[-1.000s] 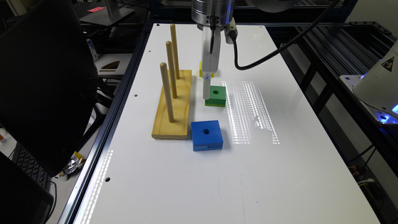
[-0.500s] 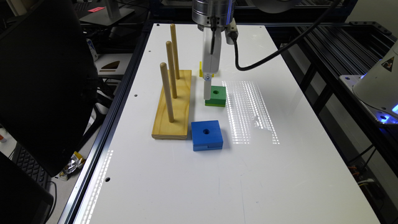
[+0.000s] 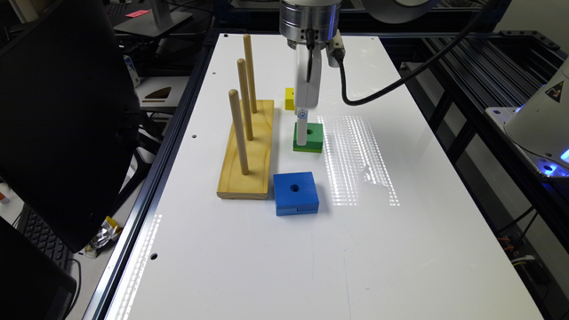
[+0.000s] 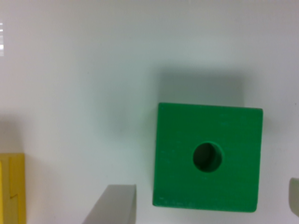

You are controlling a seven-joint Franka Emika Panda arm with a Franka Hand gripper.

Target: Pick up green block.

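Observation:
The green block lies flat on the white table, its round centre hole facing up; the wrist view has the green block seen from straight above. My gripper hangs down over it from the arm and is still a little above the block. In the wrist view my gripper is open, with one grey finger a small gap off one side of the block and the other finger just off the opposite side. Nothing is gripped.
A yellow cube sits just behind the green block, and a larger blue block lies in front of it. A wooden base with three upright pegs stands to the exterior view's left. A black cable trails off the wrist.

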